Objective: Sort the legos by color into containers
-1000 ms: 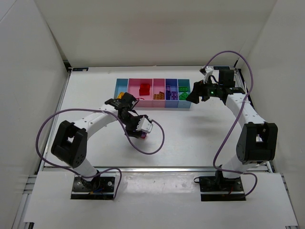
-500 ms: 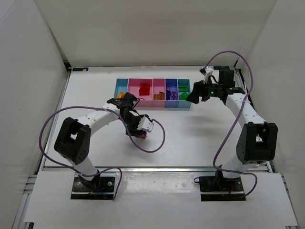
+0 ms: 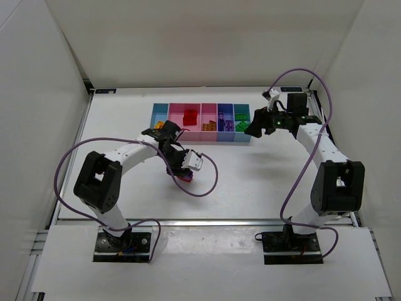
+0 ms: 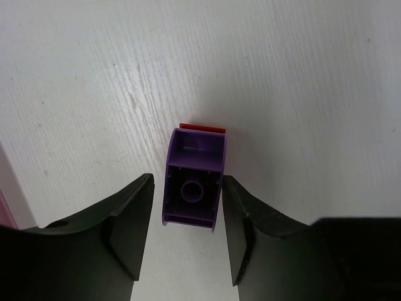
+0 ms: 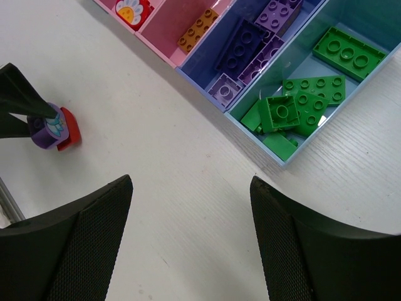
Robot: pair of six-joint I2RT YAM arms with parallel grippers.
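Note:
A purple lego [image 4: 193,188] lies on its side on the white table, hollow underside facing the left wrist camera, with a red lego [image 4: 202,128] touching its far end. My left gripper [image 4: 187,210] is open and straddles the purple lego, with a small gap on the left side. In the top view this gripper [image 3: 185,168] is low over the pair [image 3: 183,177]. My right gripper [image 5: 191,188] is open and empty, above the table beside the tray's right end [image 3: 254,128]. The tray [image 3: 200,134] holds sorted legos.
In the right wrist view the compartments hold green legos [image 5: 301,103], purple legos [image 5: 250,44], an orange lego [image 5: 196,30] and a red lego [image 5: 133,10]. Yellow and orange legos [image 3: 161,125] lie in the leftmost compartment. A purple cable [image 3: 207,185] loops beside the left gripper.
My left arm's elbow has swung right and the left gripper has shifted slightly over the purple and red legos. The right arm has barely moved.

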